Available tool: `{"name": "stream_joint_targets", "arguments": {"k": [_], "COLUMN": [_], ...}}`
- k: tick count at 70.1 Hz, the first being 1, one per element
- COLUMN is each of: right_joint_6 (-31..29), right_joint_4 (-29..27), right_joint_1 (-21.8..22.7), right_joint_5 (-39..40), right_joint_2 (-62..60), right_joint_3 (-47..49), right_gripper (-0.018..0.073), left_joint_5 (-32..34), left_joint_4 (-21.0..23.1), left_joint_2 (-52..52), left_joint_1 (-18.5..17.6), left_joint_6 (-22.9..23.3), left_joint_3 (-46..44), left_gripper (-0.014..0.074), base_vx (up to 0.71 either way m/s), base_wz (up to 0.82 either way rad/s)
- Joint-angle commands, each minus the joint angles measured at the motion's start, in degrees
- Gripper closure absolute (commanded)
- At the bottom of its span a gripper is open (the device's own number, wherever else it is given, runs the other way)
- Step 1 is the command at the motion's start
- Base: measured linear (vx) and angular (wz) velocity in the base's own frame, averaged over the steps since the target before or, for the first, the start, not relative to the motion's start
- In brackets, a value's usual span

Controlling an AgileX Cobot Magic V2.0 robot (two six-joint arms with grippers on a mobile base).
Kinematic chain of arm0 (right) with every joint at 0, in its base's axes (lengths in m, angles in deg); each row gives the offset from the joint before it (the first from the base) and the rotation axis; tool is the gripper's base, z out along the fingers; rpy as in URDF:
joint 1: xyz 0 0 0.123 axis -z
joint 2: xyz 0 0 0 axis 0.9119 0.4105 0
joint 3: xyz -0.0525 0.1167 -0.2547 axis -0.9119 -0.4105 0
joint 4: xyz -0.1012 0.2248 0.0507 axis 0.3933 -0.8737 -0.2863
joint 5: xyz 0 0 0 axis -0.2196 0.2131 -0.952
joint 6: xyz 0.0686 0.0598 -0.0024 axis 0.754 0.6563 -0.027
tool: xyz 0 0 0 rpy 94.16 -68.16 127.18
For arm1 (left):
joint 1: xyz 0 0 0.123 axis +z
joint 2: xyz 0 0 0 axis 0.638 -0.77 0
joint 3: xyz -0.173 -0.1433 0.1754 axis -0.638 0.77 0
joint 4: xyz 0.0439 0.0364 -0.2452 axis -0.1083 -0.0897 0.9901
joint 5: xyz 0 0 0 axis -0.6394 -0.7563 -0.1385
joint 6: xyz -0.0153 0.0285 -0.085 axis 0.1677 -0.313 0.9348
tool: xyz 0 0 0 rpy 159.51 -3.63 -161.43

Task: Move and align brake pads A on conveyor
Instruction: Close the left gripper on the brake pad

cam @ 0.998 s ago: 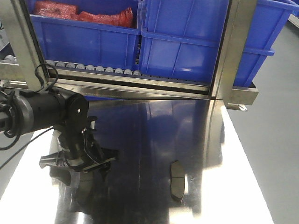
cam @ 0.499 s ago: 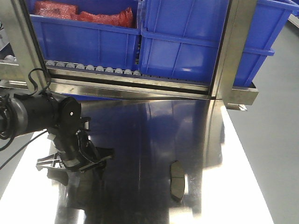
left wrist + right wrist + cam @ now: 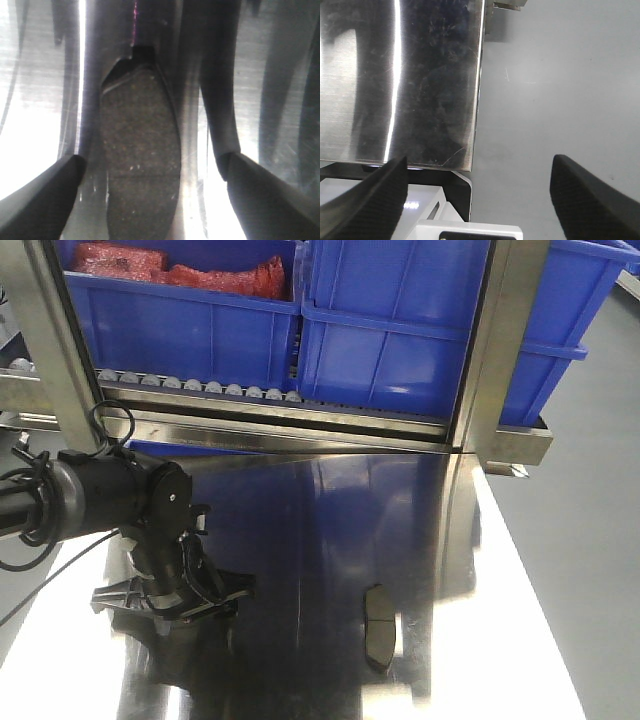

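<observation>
The left gripper hangs low over the left near part of the steel tabletop. Its jaws are spread wide and they grasp nothing. In the left wrist view a brake pad lies flat on the steel between the two fingers, with its long axis pointing away from the camera. There is a gap on each side, so neither finger touches it. In the front view this pad is hidden under the gripper body. A second brake pad lies flat on the same tabletop, to the right and a little nearer. It is well apart from the left arm and has bare steel all around.

At the far side stands a steel frame with a row of small rollers and blue bins. The left bin holds red bags. All these are well apart from the gripper. Beyond the right edge of the tabletop is grey floor.

The right gripper is also spread wide and empty. It hangs above the near right corner of the tabletop, partly over the floor, with a white part of the robot below it.
</observation>
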Motion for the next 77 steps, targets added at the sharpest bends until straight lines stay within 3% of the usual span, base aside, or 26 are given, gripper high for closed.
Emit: {"name": "stream_joint_targets", "arguments": {"k": [1,77], "right_joint_6": [-0.5,-0.5], "right_joint_4": [0.3,0.3], "right_joint_1": [0.2,0.2], "right_joint_5": [-1.0,-1.0], "right_joint_2": [0.6,0.6], "right_joint_3": [1.5,1.5], "right_gripper": [-0.0006,-0.0006], "left_joint_5": [0.5,0.8], "left_joint_4": [0.4,-1.1], "left_joint_2": [2.3,3.6], "left_joint_1": [-0.2,-0.3], "left_joint_6": [0.1,0.4], "left_joint_3": [-1.0,-1.2], "left_gripper": [0.0011,0.0011], "base_vx": [0.0,0.0], "base_wz": [0.0,0.0]}}
